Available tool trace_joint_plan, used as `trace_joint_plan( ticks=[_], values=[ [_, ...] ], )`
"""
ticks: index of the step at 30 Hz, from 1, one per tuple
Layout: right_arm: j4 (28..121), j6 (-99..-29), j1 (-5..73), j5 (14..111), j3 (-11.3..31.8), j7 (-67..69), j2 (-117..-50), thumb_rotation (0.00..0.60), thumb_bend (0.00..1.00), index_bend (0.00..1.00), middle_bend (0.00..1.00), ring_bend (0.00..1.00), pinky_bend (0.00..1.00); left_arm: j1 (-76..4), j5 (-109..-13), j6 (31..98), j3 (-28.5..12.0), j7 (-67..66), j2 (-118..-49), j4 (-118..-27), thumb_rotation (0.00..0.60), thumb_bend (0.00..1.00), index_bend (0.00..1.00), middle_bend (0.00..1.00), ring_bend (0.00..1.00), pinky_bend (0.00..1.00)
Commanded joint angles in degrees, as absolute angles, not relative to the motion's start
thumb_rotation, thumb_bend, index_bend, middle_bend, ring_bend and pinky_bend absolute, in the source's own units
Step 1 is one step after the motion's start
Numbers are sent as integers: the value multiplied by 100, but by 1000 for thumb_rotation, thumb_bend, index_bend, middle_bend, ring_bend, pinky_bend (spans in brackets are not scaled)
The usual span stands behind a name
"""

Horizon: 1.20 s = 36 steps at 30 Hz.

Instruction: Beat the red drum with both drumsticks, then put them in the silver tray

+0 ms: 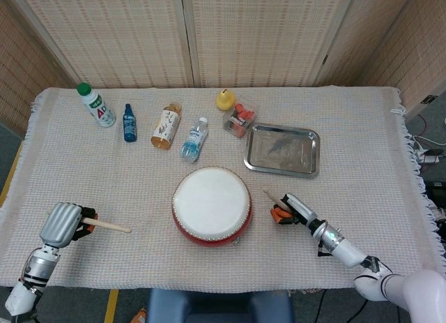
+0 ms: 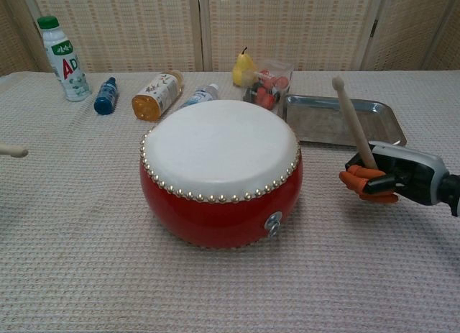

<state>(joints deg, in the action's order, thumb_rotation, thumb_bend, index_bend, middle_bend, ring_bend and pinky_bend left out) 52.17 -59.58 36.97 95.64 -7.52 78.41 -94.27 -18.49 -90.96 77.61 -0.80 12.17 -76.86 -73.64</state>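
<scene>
Beating step in hand. Red drum (image 1: 211, 206) at frame centre, silver tray (image 1: 282, 150) upper right of it (bare). Right hand (image 1: 293, 208) grips a drumstick (image 2: 351, 121) tilted drumward; left hand (image 1: 64, 224) grips the other drumstick (image 1: 110, 226), lower left. Next: swing both onto the drumhead.

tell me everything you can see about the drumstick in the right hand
The right drumstick is a pale, plain wooden rod with a small rounded tip. The right hand grips its lower end among orange fingertips. It stands raised and tilts toward the red drum, its tip up in the air, touching neither drum nor silver tray. The head view shows only a short stub.
</scene>
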Motion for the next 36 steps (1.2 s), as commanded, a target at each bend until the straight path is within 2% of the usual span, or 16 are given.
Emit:
trace_joint_plan(
  ticks=[1, 4, 8, 11, 17, 21, 26, 36],
  values=[
    [6976, -4959, 4162, 9242, -612, 5717, -8171, 600, 1000, 1000, 973, 1000, 1000, -1943, -9183, 7694, -73, 1090, -7651, -7412, 600, 985, 1000, 1000, 1000, 1000],
    [8057, -4264, 4478, 8839, -468, 4477, -7365, 600, 1000, 1000, 973, 1000, 1000, -2076, -9284, 7605, -83, 928, -7611, -7488, 600, 984, 1000, 1000, 1000, 1000],
    [9055, -3688, 4774, 8094, -203, 3139, -6597, 600, 1000, 1000, 973, 1000, 1000, -2272, -9399, 7490, -131, 719, -7557, -7631, 600, 985, 1000, 1000, 1000, 1000],
    [9452, -3549, 4919, 7527, -10, 2396, -6316, 600, 1000, 1000, 973, 1000, 1000, -2442, -9471, 7388, -192, 536, -7518, -7799, 600, 985, 1000, 1000, 1000, 1000],
    [9685, -3172, 5387, 6462, 237, 1266, -6024, 600, 1000, 1000, 973, 1000, 1000, -2786, -9254, 7037, -472, 142, -7450, -8257, 600, 985, 1000, 1000, 1000, 1000],
    [9623, -2938, 5801, 5867, 304, 666, -6031, 600, 1000, 1000, 973, 1000, 1000, -2988, -9027, 6807, -664, -70, -7460, -8588, 600, 984, 1000, 1000, 1000, 1000],
    [9275, -2741, 6357, 5072, 210, -13, -6402, 600, 1000, 1000, 973, 1000, 1000, -3195, -8766, 6580, -828, -386, -7580, -8800, 600, 984, 999, 1000, 1000, 1000],
    [8487, -3105, 7170, 3725, -538, -1466, -7391, 600, 1000, 1000, 973, 1000, 1000, -3572, -8155, 6174, -1114, -1018, -7826, -8758, 600, 983, 997, 1000, 1000, 1000]
  ],
)
